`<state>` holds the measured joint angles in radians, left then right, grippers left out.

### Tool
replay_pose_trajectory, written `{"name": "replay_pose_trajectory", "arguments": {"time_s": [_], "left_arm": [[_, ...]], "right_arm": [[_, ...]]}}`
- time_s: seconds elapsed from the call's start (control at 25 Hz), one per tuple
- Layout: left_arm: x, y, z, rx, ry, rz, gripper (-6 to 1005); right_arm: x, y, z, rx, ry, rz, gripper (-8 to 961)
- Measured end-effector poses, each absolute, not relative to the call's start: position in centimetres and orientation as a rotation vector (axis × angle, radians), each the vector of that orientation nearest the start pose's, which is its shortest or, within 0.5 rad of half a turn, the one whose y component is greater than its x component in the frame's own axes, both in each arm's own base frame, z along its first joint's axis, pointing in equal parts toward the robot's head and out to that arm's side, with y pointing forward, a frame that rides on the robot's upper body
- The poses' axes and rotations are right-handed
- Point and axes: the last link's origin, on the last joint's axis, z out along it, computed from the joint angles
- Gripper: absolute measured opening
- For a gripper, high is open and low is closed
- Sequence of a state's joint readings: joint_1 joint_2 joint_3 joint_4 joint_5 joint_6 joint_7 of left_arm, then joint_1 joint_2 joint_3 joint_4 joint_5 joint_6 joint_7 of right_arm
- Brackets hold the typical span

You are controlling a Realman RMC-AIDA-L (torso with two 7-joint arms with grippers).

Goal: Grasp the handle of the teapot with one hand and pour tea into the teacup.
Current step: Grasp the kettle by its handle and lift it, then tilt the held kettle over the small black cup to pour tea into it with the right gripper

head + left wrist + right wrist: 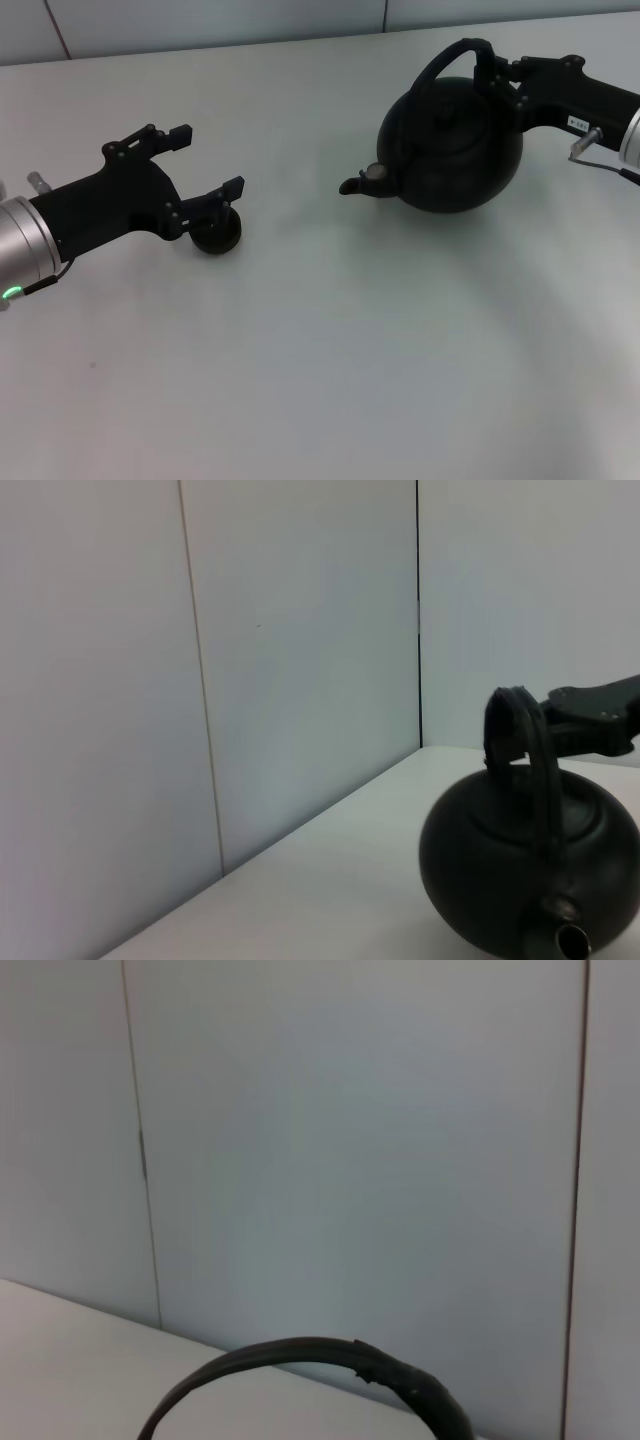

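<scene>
On the left of the white table (pixel 330 350), the left gripper (pixel 207 160) has its fingers spread apart, the small dark round teacup (pixel 216 236) just below one fingertip. To the right, the glossy black round teapot (pixel 450 145) tilts spout-left; the right gripper (pixel 503 78) clamps its arched black handle (pixel 445 62).

A plain white table (pixel 330 360) is seen spreading across the whole scene. Behind it, a pale panelled wall (pixel 300 660) is shown, split by thin vertical seams.
</scene>
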<state>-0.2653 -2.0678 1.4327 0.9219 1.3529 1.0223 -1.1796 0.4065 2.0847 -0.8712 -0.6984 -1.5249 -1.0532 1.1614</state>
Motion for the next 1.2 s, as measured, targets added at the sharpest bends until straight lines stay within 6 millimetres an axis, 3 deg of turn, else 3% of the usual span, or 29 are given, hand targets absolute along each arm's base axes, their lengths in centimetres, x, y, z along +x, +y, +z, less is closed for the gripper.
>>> {"name": "replay_pose_trajectory", "arguments": {"time_s": [0.72, 1.2], "left_arm": [[-24.1, 31.4, -2.1, -2.519, -0.278, -0.661, 870], [-24.7, 30.0, -0.2, -2.603, -0.227, -0.696, 870]], "right_arm": [[26.2, 39.6, 2.5, -2.216, 0.435, 0.641, 126], [24.5, 40.8, 1.3, -2.261, 0.383, 0.592, 126]]}}
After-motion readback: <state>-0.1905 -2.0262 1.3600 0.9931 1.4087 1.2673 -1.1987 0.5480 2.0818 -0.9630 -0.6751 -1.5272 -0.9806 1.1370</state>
